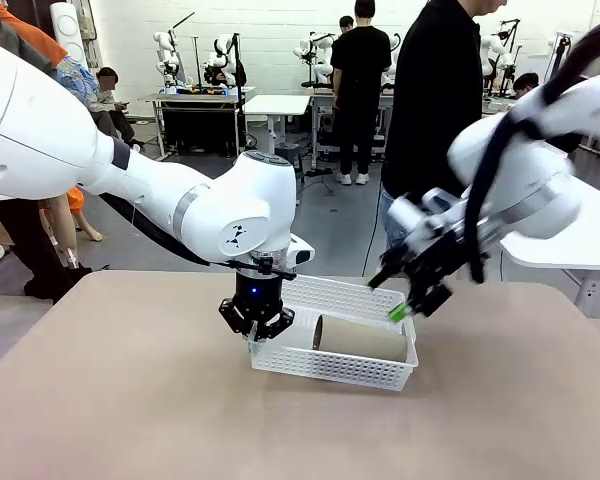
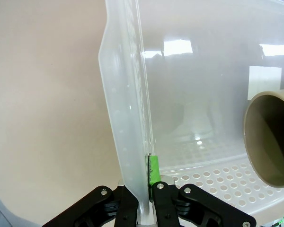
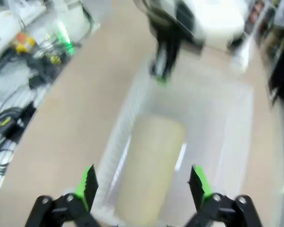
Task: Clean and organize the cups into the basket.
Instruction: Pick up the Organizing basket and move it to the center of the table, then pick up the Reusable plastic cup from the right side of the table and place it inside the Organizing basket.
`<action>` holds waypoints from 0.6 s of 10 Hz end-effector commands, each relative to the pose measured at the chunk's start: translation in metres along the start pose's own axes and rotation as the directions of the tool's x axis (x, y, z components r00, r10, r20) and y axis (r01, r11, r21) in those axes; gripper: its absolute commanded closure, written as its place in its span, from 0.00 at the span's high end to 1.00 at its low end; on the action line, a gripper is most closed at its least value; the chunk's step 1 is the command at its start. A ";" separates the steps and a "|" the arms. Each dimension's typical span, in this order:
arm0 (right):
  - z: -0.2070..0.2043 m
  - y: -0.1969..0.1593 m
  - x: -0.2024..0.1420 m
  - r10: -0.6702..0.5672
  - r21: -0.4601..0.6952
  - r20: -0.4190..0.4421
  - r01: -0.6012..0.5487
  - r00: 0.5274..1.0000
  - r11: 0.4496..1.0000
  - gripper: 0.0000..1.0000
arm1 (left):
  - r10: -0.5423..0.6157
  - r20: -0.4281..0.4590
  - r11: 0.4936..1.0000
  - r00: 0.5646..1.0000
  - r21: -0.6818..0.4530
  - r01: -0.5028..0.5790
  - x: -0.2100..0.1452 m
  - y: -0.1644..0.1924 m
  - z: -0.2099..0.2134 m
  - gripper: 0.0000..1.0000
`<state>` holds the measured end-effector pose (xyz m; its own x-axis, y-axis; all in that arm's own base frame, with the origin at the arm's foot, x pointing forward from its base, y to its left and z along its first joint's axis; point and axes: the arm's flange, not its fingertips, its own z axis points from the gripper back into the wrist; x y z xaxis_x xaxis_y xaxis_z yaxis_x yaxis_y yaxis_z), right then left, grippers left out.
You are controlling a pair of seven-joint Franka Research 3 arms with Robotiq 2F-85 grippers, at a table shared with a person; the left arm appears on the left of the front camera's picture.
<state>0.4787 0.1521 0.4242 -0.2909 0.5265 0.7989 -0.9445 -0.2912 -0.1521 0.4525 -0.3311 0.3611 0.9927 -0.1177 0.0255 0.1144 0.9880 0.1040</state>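
Observation:
A white lattice basket (image 1: pixel 330 366) sits mid-table, and one taupe cup (image 1: pixel 365 340) lies on its side in it. My left gripper (image 1: pixel 253 333) comes straight down and is shut on the basket's left end wall. In the left wrist view that gripper (image 2: pixel 144 187) pinches the wall of the basket (image 2: pixel 123 94), and the cup's open mouth (image 2: pixel 270 137) faces it from the right. My right gripper (image 1: pixel 417 303) hovers open above the basket's right end. In the blurred right wrist view, the right gripper (image 3: pixel 143 184) stands open above the lying cup (image 3: pixel 151 165) in the basket (image 3: pixel 125 118).
A person in black (image 1: pixel 435 100) stands at the far side of the table. Bare tan tabletop (image 1: pixel 130 400) surrounds the basket on the left and in front. Cables and gear lie on the floor beyond the table edge (image 3: pixel 19 80).

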 end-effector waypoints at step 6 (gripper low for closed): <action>0.203 0.175 -0.143 0.102 -0.284 0.490 0.048 0.866 0.958 1.00 | -0.015 -0.003 1.000 1.000 0.014 0.015 -0.002 -0.002 -0.004 0.00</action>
<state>0.3635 -0.1304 0.4159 -0.2748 0.0555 0.9599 -0.9615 -0.0203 -0.2740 0.4525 -0.3313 0.3612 0.9927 -0.1182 0.0257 0.1149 0.9879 0.1040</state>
